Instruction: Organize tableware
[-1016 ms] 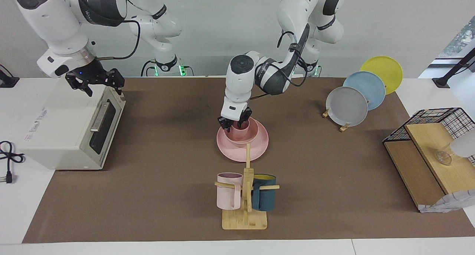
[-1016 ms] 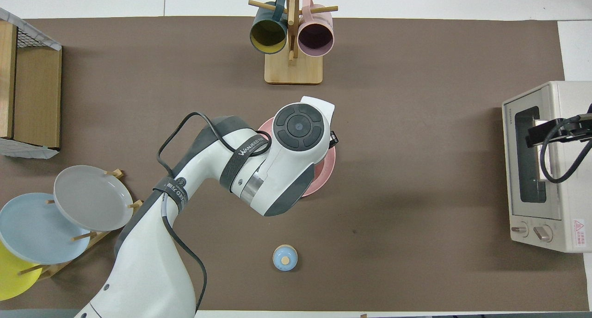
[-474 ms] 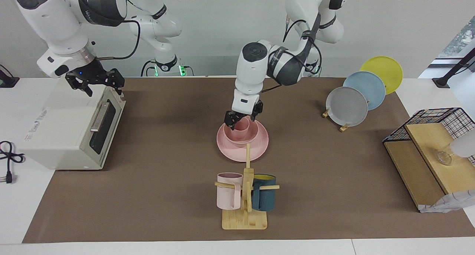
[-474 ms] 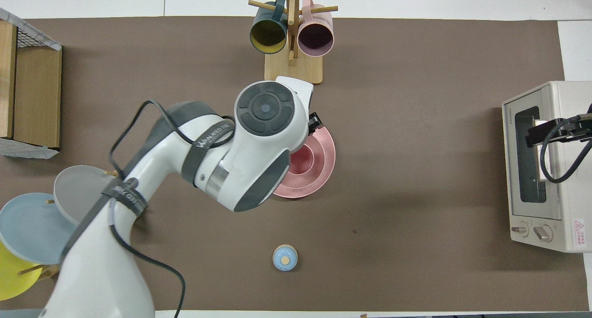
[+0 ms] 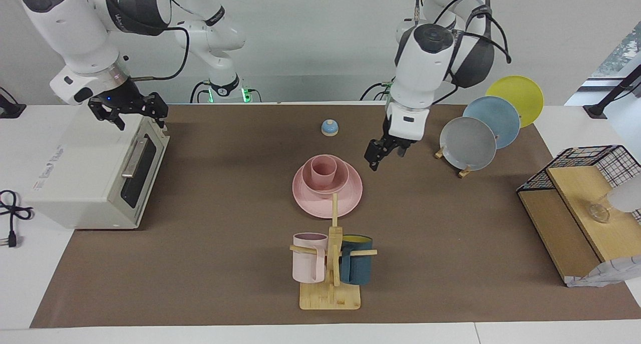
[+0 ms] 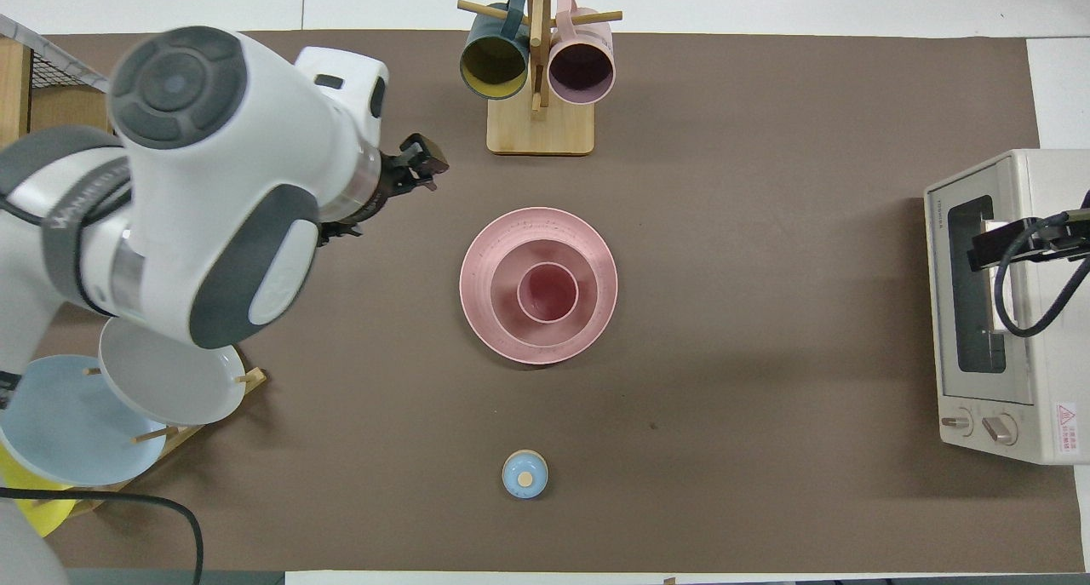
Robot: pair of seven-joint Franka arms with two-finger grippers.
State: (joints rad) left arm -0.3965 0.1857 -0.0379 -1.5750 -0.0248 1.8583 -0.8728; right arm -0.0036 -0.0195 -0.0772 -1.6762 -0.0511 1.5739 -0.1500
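Observation:
The matte pink plate lies in the middle of the brown mat. The pink bowl sits on it, and the small pink cup stands upright in the bowl. My left gripper is open and empty. It hangs in the air over bare mat between the stack and the plate rack, clear of the tableware. My right gripper is open and waits over the toaster oven's top.
A wooden mug tree with a pale pink and a dark teal mug stands farther from the robots than the stack. A small blue knob lies nearer. The toaster oven, the plate rack and a wire shelf stand at the table's ends.
My left gripper let go of the cup in the bowl, rose and swung away to the left. The stack is now uncovered. The right arm has not moved.

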